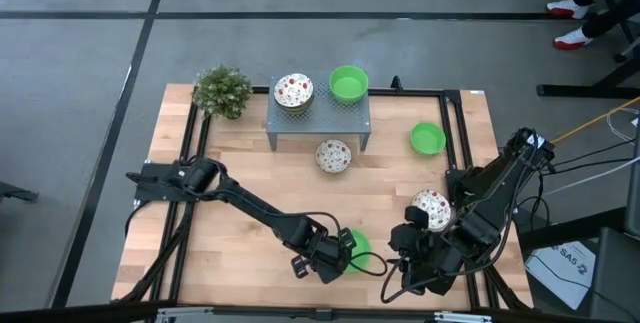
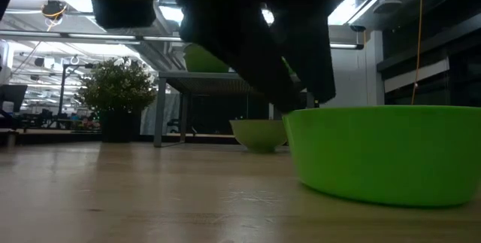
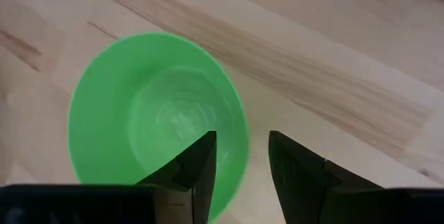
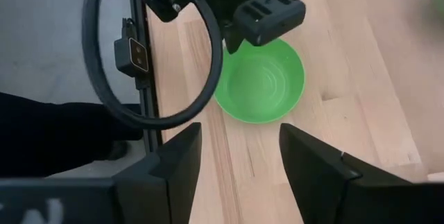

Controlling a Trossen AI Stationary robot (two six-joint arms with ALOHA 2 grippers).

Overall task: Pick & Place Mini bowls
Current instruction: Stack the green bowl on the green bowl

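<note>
A table (image 1: 250, 178) of pale wooden boards is seen, with a black frame along its edges. Grey floor with dark lines lies around it. Across the table, a big room with bright ceiling lights is seen.

A small plant (image 1: 222, 90) stands at the far left corner. Beside it stands a grey metal stand (image 1: 319, 121) full of little holes. A speckled bowl (image 1: 293, 90) and a green bowl (image 1: 348, 83) are set on top of the stand. A second speckled bowl (image 1: 333, 156) sits on the wood just in front of the stand. A second green bowl (image 1: 427, 138) sits on the wood to the right of the stand.

The left gripper (image 3: 241, 161) is held over the rim of a third green bowl (image 3: 156, 116) near the front edge. Its fingers (image 3: 198, 172) are spread, one inside the rim and one outside.

The right gripper (image 4: 239, 158) is held above bare wood close by, with its fingers spread wide and nothing between them. A third speckled bowl (image 1: 431, 209) is seen beside the right arm.
</note>
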